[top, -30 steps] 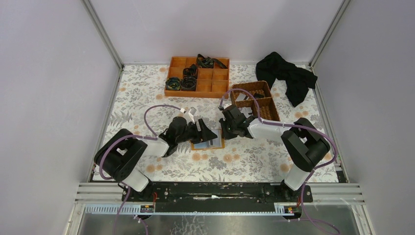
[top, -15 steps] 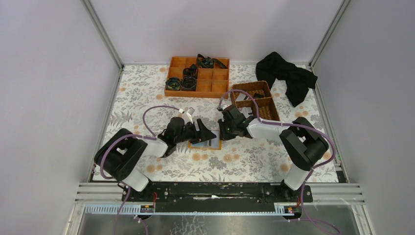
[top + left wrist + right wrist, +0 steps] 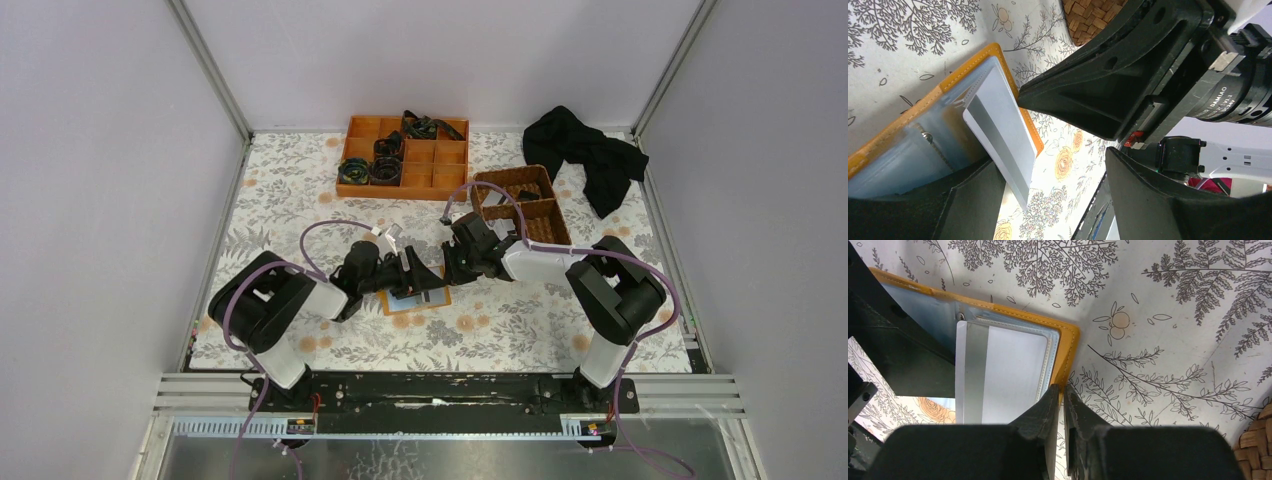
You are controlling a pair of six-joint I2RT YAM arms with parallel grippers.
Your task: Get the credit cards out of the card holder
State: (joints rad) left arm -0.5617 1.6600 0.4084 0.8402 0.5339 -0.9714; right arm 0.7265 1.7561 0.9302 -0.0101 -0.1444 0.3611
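The card holder (image 3: 420,299) lies open on the floral table, orange-rimmed with a pale blue-grey inside (image 3: 923,135). A white card (image 3: 1000,130) sticks halfway out of its clear pocket; it also shows in the right wrist view (image 3: 1008,375). My right gripper (image 3: 1062,392) is shut on the holder's orange rim (image 3: 1068,347) midway along its right side, and in the top view it (image 3: 452,272) sits at the holder's far right. My left gripper (image 3: 1050,167) is open, one finger over the holder's inside, the other beyond the card. In the top view it (image 3: 425,277) is above the holder.
An orange compartment tray (image 3: 400,190) with black items stands at the back. A brown wicker basket (image 3: 560,225) is just behind the right gripper, its corner visible in the left wrist view (image 3: 1088,20). A black cloth (image 3: 590,155) lies at the back right.
The card holder has slid a little left and toward the near edge. The right gripper moved left with it, and the left arm has folded in closer to its base.
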